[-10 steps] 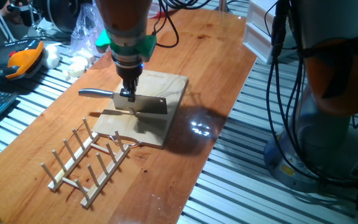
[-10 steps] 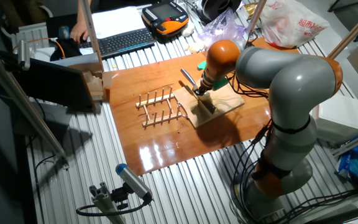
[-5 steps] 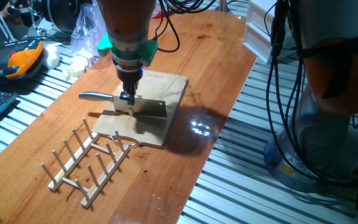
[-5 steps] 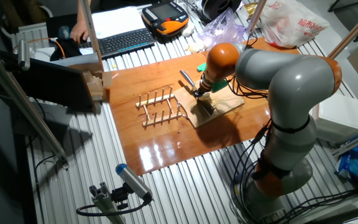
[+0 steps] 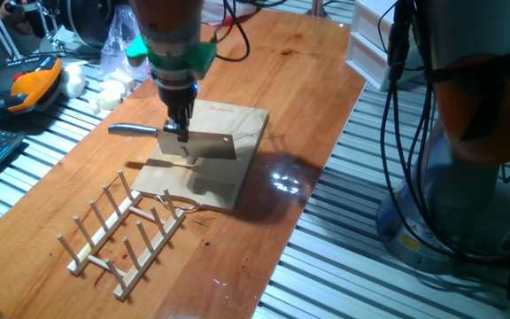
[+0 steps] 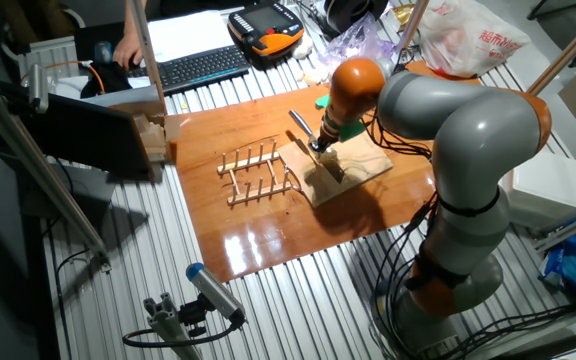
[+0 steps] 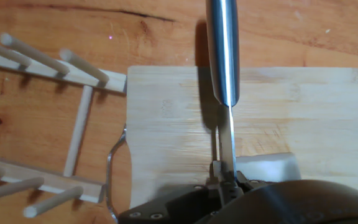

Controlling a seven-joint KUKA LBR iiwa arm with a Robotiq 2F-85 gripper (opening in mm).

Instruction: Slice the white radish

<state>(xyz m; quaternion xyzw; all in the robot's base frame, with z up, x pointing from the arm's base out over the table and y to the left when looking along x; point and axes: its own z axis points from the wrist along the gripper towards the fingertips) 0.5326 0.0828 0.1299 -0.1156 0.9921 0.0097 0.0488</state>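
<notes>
My gripper (image 5: 178, 133) is shut on a steel knife (image 5: 206, 144) and holds it a little above the wooden cutting board (image 5: 237, 124), blade edge down and handle (image 5: 131, 129) pointing left. In the hand view the gripper (image 7: 225, 179) clamps the blade's spine, the handle (image 7: 222, 50) runs away from me, and the white radish (image 7: 269, 165) lies on the board (image 7: 166, 124) just right of the blade. In the other fixed view the gripper (image 6: 318, 147) is over the board (image 6: 358, 165). The radish is hidden by the blade and hand in both fixed views.
A wooden peg rack (image 5: 122, 226) stands next to the board's near end; it also shows in the hand view (image 7: 42, 124). White lumps (image 5: 109, 91) and an orange pendant (image 5: 25, 89) lie at the far left. The table's edge runs along the right.
My gripper has kept the knife slightly above the board and hardly moved it. The radish and board have stayed put.
</notes>
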